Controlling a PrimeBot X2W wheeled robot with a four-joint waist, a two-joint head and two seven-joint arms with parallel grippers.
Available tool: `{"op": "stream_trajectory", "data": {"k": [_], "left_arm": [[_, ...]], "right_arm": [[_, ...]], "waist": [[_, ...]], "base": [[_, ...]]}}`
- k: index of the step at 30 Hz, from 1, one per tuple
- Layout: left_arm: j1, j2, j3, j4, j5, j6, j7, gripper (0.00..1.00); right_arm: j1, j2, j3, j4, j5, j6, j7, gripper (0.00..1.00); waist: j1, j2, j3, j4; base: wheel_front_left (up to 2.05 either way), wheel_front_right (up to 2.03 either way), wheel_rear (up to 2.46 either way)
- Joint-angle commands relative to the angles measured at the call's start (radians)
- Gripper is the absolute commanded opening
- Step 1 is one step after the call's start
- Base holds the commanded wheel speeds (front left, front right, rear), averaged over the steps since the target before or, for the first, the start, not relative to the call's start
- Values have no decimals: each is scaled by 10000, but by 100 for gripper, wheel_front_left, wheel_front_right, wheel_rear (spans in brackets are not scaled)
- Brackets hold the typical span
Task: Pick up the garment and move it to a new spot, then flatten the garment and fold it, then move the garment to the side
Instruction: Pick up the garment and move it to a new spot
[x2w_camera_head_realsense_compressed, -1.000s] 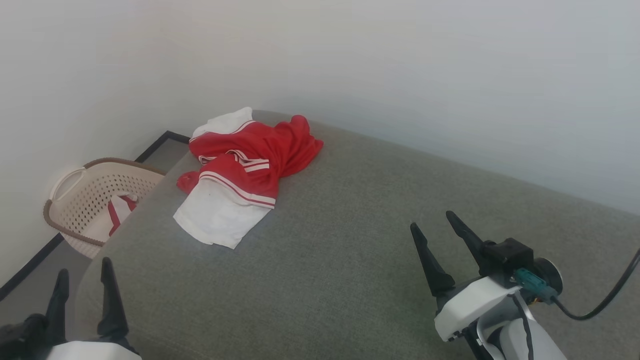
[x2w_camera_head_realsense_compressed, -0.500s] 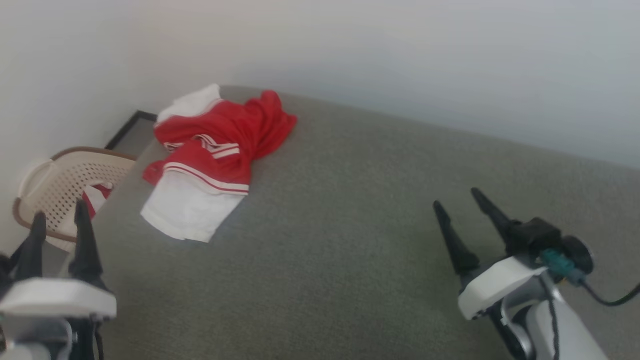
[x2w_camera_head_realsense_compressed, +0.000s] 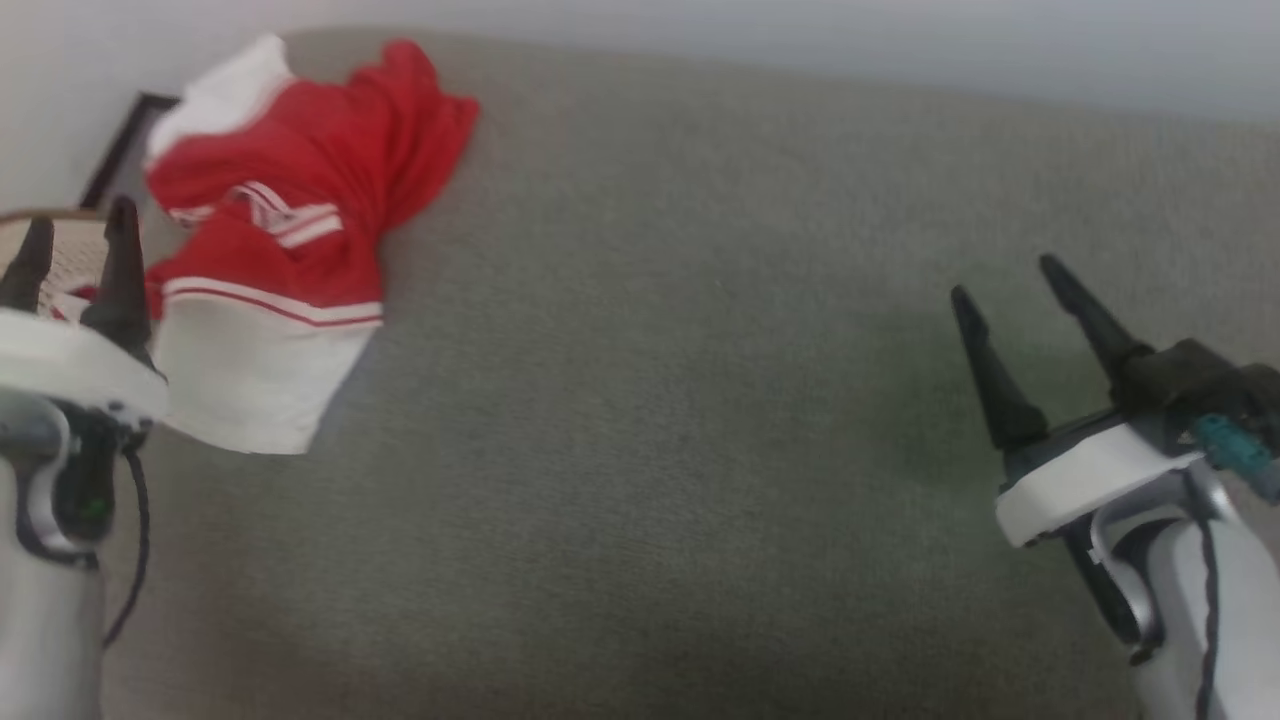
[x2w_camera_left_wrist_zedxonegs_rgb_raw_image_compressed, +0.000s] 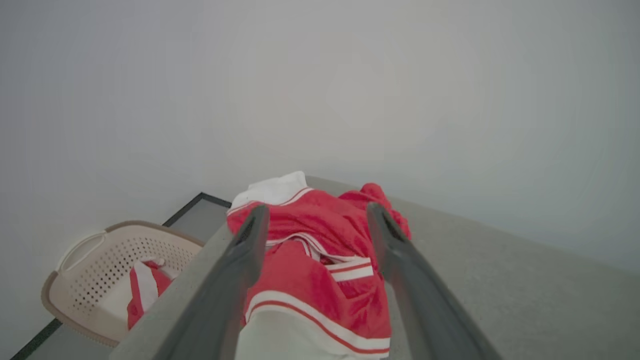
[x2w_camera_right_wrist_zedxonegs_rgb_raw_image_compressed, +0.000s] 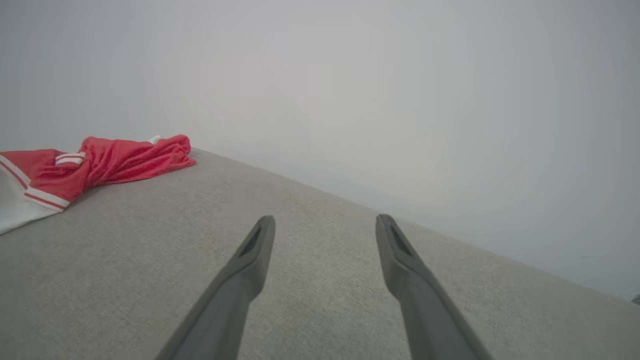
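the left gripper (x2w_camera_head_realsense_compressed: 78, 225) stood with its two dark fingers spread wide and nothing between them. in the head view it was just beside the garment (x2w_camera_head_realsense_compressed: 290, 190), at the garment's left edge, both fingers to the left of the white sleeve there. in the left wrist view the fingers pointed at the garment and framed it, with the red body and its striped trim showing in the gap. whether the tips touched the cloth could not be told.

the right gripper (x2w_camera_head_realsense_compressed: 1005, 280) was also wide open and empty. it stood well apart from the garment, off to its right, over bare grey cushion (x2w_camera_head_realsense_compressed: 650, 420). in the right wrist view the garment lay far off to the left of its fingers.

the garment lay crumpled in a heap on the cushion, unfolded. a white sleeve spread flat at its near end, red cloth with red-white striped bands was bunched above that, and a second bit of white poked out at its far end. a loose red fold trailed off to its right.

left of the garment and lower down, past the cushion's edge, a beige perforated basket (x2w_camera_left_wrist_zedxonegs_rgb_raw_image_compressed: 80, 295) stood on the floor. a small red-and-white cloth (x2w_camera_left_wrist_zedxonegs_rgb_raw_image_compressed: 142, 292) lay inside it. a plain pale wall (x2w_camera_right_wrist_zedxonegs_rgb_raw_image_compressed: 350, 100) rose behind the garment.
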Motion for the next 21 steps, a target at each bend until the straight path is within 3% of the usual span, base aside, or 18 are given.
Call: {"op": "stream_trajectory", "data": {"k": [1,10,18,21], "left_arm": [[-376,14,-25,297,-141,-80,151,100],[-3017,385,-1039,3803,87,-600,1751,100],[-4585,465,-1634,6327,256,-586,3438,100],[-4843,159,-1848,7569,221,-409,4260,100]], "right_arm": [[-165,-53,-34,-161,22,-15,59,100],[-492,-562,-320,-899,80,-15,317,100],[-692,-753,-352,-1366,155,-15,551,100],[-759,-806,-377,-1437,237,-15,604,100]], "waist": [[0,0,790,-484],[0,0,2234,-844],[0,0,2998,-1041],[0,0,3213,-1098]], "base": [[0,0,0],[0,0,0],[0,0,0],[0,0,0]]}}
